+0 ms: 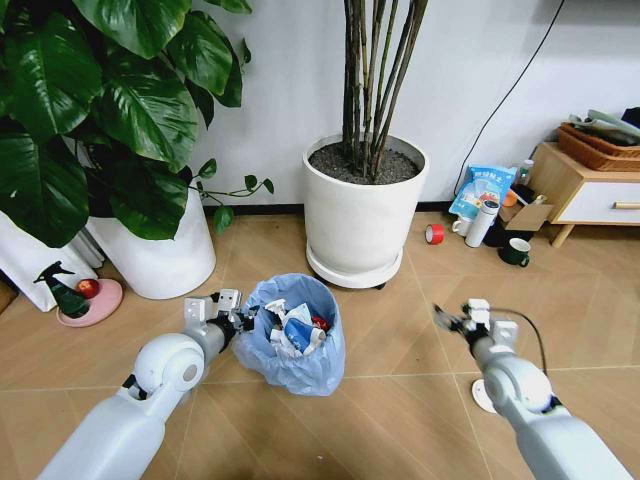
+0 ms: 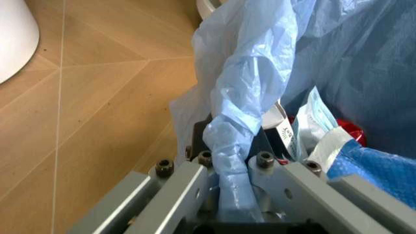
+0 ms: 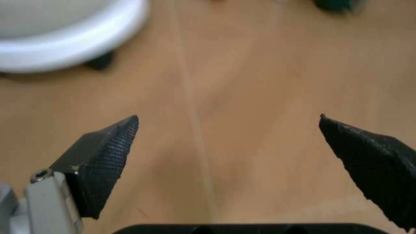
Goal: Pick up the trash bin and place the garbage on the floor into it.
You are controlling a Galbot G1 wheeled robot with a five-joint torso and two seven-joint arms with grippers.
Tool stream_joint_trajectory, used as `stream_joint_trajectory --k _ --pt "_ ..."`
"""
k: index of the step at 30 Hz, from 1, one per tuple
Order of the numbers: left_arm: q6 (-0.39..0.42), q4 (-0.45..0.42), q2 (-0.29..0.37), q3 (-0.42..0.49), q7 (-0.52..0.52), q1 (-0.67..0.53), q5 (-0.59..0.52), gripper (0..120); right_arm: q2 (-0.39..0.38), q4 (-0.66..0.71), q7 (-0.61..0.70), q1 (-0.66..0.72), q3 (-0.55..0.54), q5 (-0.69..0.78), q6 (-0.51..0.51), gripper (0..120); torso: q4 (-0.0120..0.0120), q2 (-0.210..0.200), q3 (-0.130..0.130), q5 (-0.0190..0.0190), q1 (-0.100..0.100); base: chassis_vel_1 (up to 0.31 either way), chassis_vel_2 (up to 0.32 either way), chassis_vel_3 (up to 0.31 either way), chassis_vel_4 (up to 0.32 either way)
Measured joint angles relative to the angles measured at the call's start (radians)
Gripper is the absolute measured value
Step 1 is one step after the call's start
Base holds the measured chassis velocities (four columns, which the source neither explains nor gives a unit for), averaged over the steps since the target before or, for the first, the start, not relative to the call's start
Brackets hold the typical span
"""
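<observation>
Left gripper pinching bin bag rim, garbage inside, right gripper spread over bare floor at 3 o'clock, white plant pot at 12, red tape roll beyond.

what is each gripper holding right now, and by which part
The left gripper is shut on the trash bin by its bag-lined rim. The right gripper is open, holding nothing.

Crinkled glossy plastic lines the bin; floor is smooth matt wood; right tool has rough black pads.
</observation>
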Motion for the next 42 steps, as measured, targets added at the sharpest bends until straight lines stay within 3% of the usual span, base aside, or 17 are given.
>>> stream_joint_trajectory --k 5,18,22,28,42 --pt "-0.002 -0.005 0.002 0.000 0.004 0.006 0.003 0 0.032 -0.094 -0.010 -0.056 0.067 -0.002 -0.012 100 0.0000 0.000 0.000 -0.0002 0.000 0.000 0.000 0.000 0.000" --pt "-0.003 -0.025 0.006 0.004 0.001 0.016 0.004 0 0.188 -0.269 0.159 -0.012 0.107 -0.007 -0.012 100 0.0001 0.000 0.000 0.0000 0.000 0.000 0.000 0.000 0.000" --pt "-0.003 -0.028 0.007 0.004 0.000 0.019 0.004 0 0.195 -0.305 0.159 0.009 0.114 -0.015 -0.009 100 0.0002 0.000 0.000 -0.0001 0.000 0.000 0.000 0.000 0.000" --pt "-0.003 -0.036 0.012 0.002 -0.002 0.030 0.004 0 0.162 -0.428 0.048 0.050 0.132 -0.049 0.047 100 -0.0001 0.000 0.000 -0.0003 0.000 0.000 0.000 0.000 0.000" --pt "-0.002 -0.037 0.009 0.010 -0.006 0.024 0.004 0 0.181 -0.506 0.042 0.106 0.117 -0.057 0.059 100 0.0000 0.000 0.000 -0.0008 0.000 0.000 0.000 0.000 0.000"
